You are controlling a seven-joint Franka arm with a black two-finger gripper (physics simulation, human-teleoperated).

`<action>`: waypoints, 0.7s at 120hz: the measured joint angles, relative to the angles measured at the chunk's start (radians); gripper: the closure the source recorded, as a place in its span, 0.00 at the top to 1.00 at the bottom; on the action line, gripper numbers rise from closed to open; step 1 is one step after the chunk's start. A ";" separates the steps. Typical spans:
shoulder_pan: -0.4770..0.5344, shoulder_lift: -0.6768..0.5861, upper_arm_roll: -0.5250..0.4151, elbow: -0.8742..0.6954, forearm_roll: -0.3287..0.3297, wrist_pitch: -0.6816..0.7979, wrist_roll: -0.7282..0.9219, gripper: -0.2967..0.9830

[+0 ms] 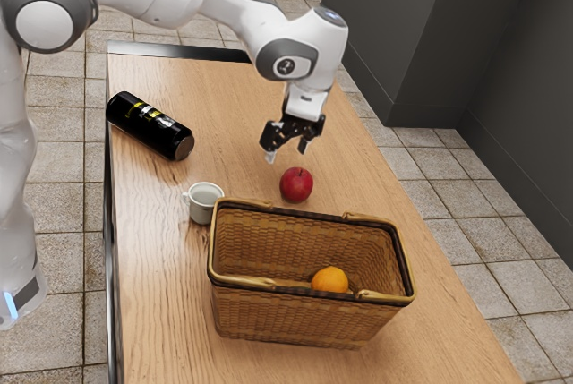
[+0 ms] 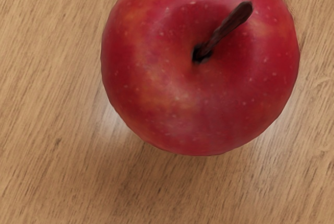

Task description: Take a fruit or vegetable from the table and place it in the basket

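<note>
Holding nothing with black two-finger end effector (image 1: 287, 151), spread above round red apple (image 1: 296, 186). Could clip fruit if lowered off-centre, rolling it against brown wicker basket (image 1: 291, 317).

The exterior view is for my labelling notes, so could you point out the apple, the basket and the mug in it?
Apple (image 1: 296, 186): exterior view, middle of its red skin.
Basket (image 1: 286, 316): exterior view, woven outer wall facing the camera.
Mug (image 1: 201, 211): exterior view, outer wall below its opening.
</note>
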 joint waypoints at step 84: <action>-0.104 0.022 0.000 0.000 0.000 0.008 0.000 0.77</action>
